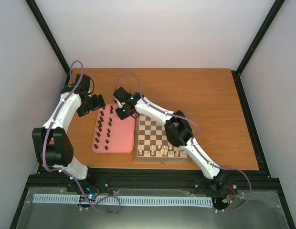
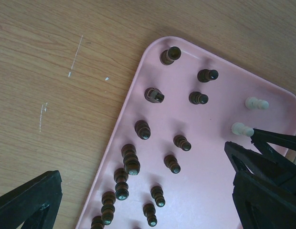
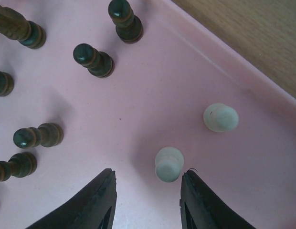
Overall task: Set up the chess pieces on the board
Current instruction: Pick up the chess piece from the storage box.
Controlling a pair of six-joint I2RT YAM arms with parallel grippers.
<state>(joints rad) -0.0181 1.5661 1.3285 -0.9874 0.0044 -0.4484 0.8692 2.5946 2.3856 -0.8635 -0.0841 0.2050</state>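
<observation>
Several dark brown chess pieces (image 1: 105,131) stand on a pink tray (image 1: 120,143) left of the board (image 1: 160,136). Two cream-white pieces remain at the tray's far right corner. My right gripper (image 1: 122,113) is open, low over that corner. In the right wrist view the right gripper (image 3: 148,193) has one white piece (image 3: 168,163) just ahead of its right fingertip (image 3: 195,191); the other white piece (image 3: 220,117) stands beyond. My left gripper (image 1: 97,103) is open and empty above the tray's far left corner, with dark pieces (image 2: 130,160) below the left gripper (image 2: 143,205).
Several white pieces (image 1: 160,151) stand in the board's near rows. The tray's raised rim (image 3: 219,67) runs close behind the white pieces. In the left wrist view the right gripper's black fingers (image 2: 274,140) reach beside a white piece (image 2: 239,128). Bare wooden table (image 1: 210,95) lies to the right.
</observation>
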